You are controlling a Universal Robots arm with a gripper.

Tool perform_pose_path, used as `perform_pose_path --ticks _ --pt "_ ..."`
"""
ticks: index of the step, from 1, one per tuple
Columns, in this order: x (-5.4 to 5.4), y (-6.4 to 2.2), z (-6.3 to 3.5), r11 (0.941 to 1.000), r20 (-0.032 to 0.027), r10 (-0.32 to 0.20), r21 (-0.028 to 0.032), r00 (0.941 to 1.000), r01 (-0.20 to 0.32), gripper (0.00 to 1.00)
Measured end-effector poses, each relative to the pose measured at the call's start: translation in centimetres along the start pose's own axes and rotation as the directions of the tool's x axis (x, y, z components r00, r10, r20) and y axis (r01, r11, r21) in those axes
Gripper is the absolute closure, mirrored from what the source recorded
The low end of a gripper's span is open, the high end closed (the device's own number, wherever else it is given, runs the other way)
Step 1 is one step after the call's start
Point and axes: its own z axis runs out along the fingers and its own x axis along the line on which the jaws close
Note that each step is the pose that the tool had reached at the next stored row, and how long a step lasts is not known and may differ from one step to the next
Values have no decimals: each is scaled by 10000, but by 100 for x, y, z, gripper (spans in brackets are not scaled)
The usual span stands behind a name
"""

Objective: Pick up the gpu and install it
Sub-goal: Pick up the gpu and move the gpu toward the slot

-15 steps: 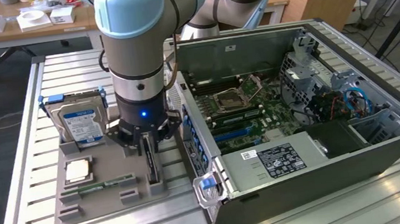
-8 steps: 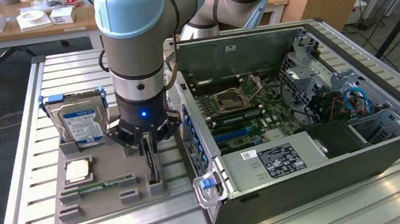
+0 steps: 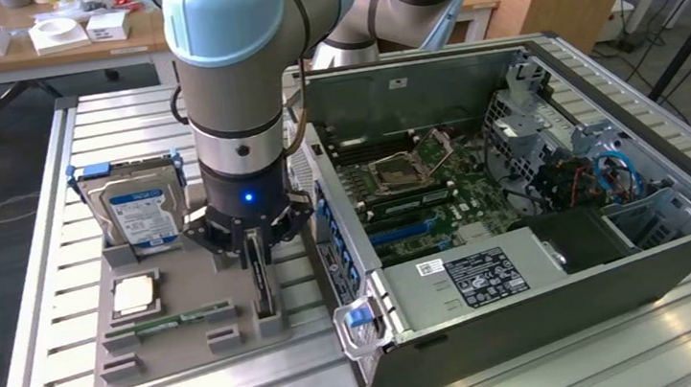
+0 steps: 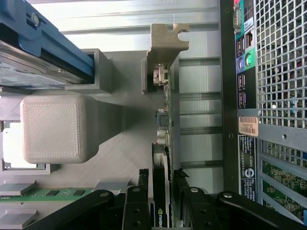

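On the gray holder tray (image 3: 181, 344), just beside the open computer case (image 3: 490, 344), the gpu (image 3: 263, 294) is standing on its long edge in a slot. The gripper (image 3: 256, 251) is reaching straight down over it. From the wrist, the black fingers (image 4: 181, 182) are flanking the gpu (image 4: 165, 120) on both faces and are not yet closed on it, the card's lower edge sitting in the tray. A hard drive (image 3: 135, 211) is standing upright at the tray's far end, and a green memory stick (image 3: 185, 318) is lying nearby.
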Motion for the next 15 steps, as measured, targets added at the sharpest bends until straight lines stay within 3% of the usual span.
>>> perform_pose_path --ticks 15 --pt "-3 -1 -1 10000 -1 -2 2 10000 2 65"
